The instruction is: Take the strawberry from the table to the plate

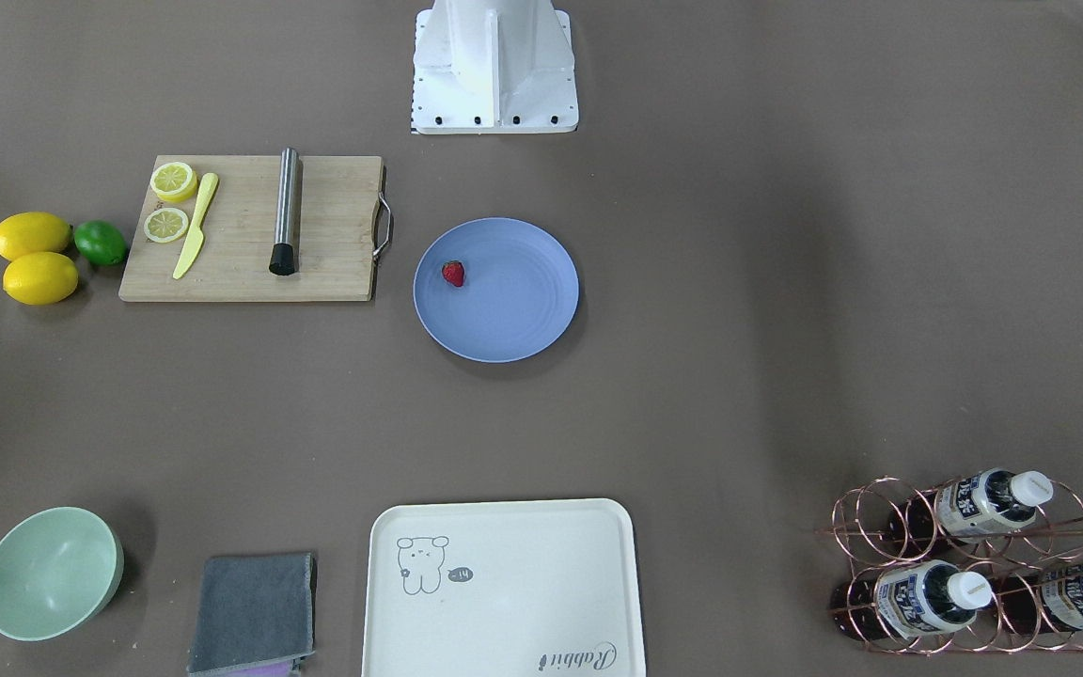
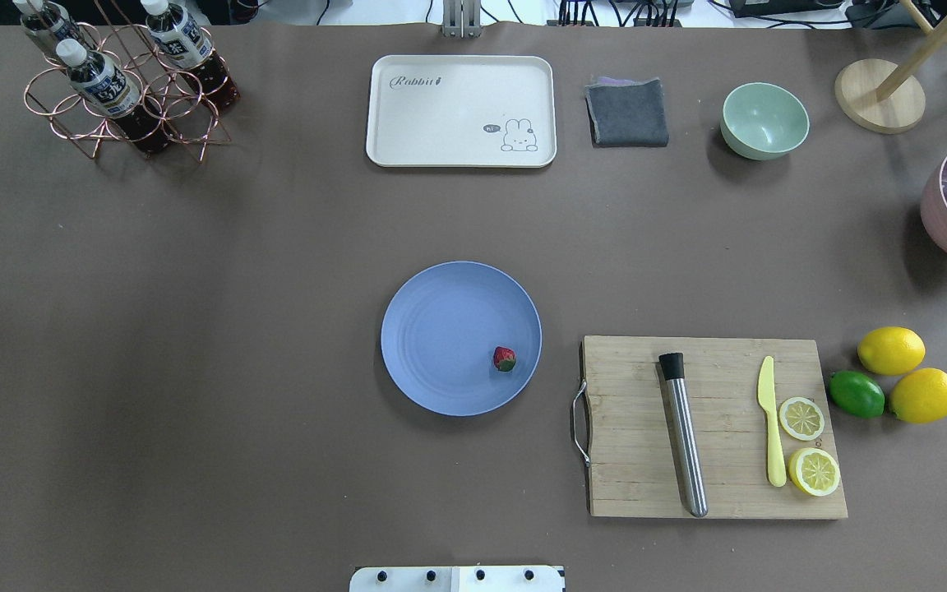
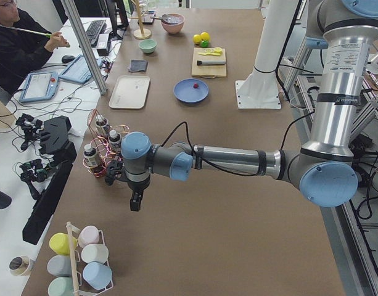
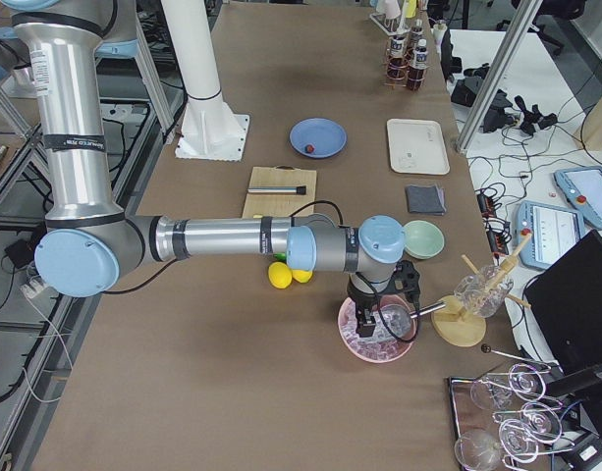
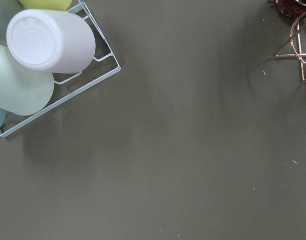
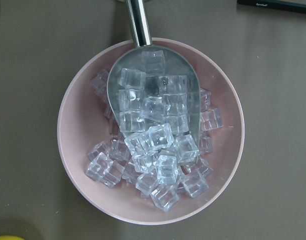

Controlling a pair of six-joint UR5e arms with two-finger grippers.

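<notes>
The small red strawberry (image 1: 453,274) (image 2: 504,358) lies inside the round blue plate (image 1: 513,310) (image 2: 441,337), near the rim on the cutting-board side. The plate rests mid-table (image 1: 739,357). Neither gripper is near it. My left gripper (image 3: 135,200) shows only in the exterior left view, hanging over bare table beside the bottle rack; I cannot tell whether it is open or shut. My right gripper (image 4: 367,316) shows only in the exterior right view, above a pink bowl of ice; its state cannot be told either.
A wooden cutting board (image 2: 712,427) holds a steel muddler, a yellow knife and lemon slices; two lemons and a lime (image 2: 856,394) lie beside it. Along the far edge stand a cream tray (image 2: 461,111), grey cloth, mint bowl (image 2: 764,121), copper bottle rack (image 2: 124,90) and pink ice bowl (image 6: 153,130).
</notes>
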